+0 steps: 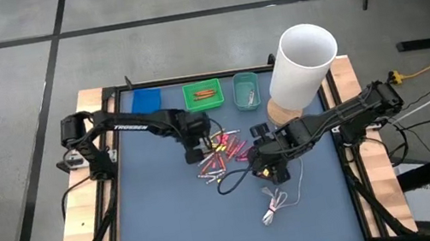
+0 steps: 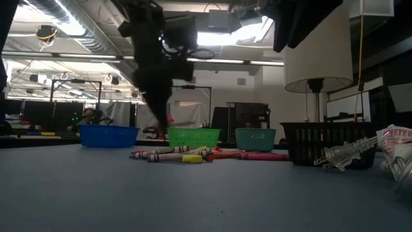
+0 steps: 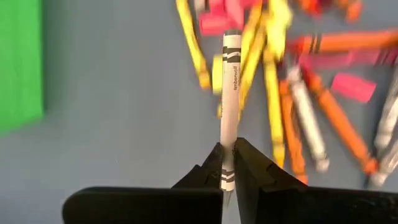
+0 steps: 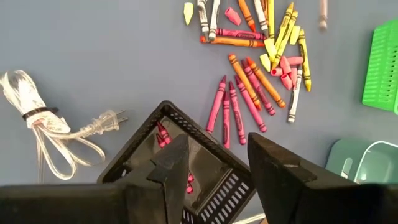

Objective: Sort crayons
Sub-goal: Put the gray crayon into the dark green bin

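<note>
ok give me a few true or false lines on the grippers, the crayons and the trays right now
1. The left gripper has its jaws shut on a white paper-wrapped crayon. True.
2. The right gripper grips a pink crayon. False: its jaws are open and empty, above a black mesh plastic basket.
3. The green plastic tray already holds crayons. True: orange ones lie in it.
4. The blue plastic tray sits between the green and teal ones. False: the green tray is in the middle, the teal plastic tray on its other side.
5. The coiled white cable lies inside the teal tray. False: it lies on the blue-grey table mat.
</note>
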{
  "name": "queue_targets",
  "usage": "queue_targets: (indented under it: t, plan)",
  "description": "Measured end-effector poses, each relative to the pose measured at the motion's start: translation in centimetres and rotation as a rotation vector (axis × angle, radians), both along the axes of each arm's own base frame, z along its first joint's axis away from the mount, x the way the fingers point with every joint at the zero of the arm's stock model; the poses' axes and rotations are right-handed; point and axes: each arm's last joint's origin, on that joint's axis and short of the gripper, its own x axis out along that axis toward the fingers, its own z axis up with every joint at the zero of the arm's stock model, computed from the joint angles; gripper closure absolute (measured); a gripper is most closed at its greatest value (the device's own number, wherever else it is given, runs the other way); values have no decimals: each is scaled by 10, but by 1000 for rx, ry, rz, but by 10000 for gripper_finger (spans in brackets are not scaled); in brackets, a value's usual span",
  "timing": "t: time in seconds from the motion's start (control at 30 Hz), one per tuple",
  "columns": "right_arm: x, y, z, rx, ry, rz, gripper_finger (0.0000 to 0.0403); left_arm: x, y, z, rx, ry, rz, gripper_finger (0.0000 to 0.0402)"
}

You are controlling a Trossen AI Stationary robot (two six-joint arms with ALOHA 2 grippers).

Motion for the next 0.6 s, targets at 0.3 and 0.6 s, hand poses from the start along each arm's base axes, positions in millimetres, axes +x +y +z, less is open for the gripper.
queue_targets:
  t: [0.3,0.6]
  plan:
    - [1,0,0,10,-10,-19,240,34,21,24,-30,-446,62,401]
    - [2,1,1,16,-20,-21,240,67,40,24,-51,-812,201,401]
